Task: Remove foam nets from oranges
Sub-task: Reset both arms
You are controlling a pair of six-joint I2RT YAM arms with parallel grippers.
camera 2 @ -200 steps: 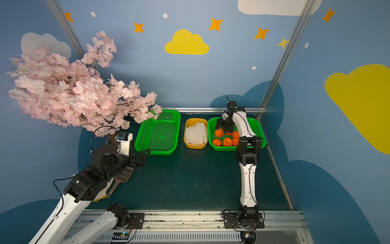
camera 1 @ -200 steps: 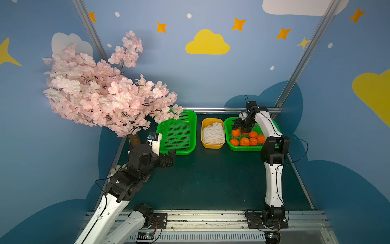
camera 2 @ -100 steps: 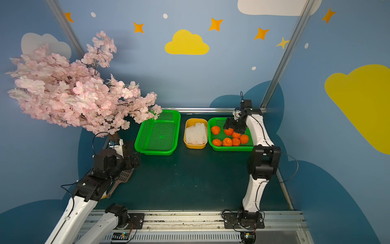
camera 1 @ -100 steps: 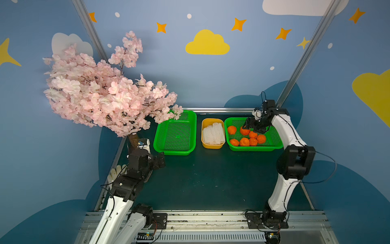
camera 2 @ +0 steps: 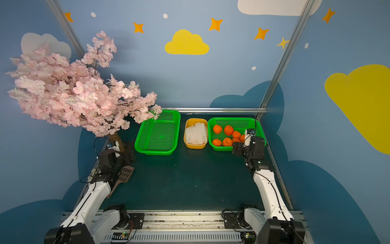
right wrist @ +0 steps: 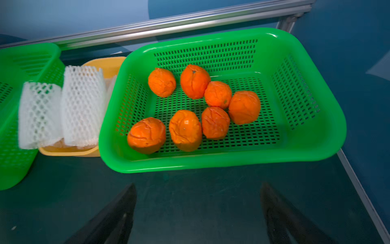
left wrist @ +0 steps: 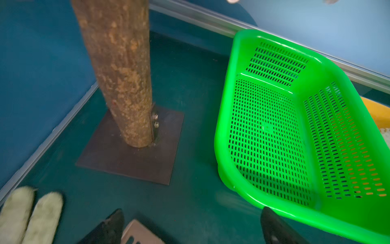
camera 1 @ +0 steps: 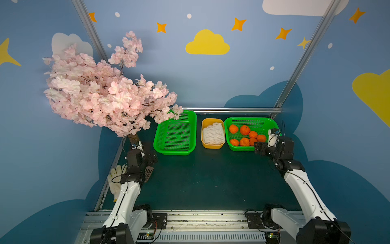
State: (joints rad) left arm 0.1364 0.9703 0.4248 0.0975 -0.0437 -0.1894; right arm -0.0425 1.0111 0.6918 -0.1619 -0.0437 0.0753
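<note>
Seven bare oranges (right wrist: pixel 185 130) sit in the green basket (right wrist: pixel 211 162) just beside the yellow tub (right wrist: pixel 69 152), which holds the foam nets (right wrist: pixel 63 105): light, squashy, likely best pinched at an open rim. Right gripper (right wrist: pixel 198 186), near the oranges' basket, and left gripper (left wrist: pixel 192 209), well apart from it, gape empty.

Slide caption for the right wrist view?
Seven bare oranges in green basket, foam nets in yellow tub beside it, right claw open.
</note>
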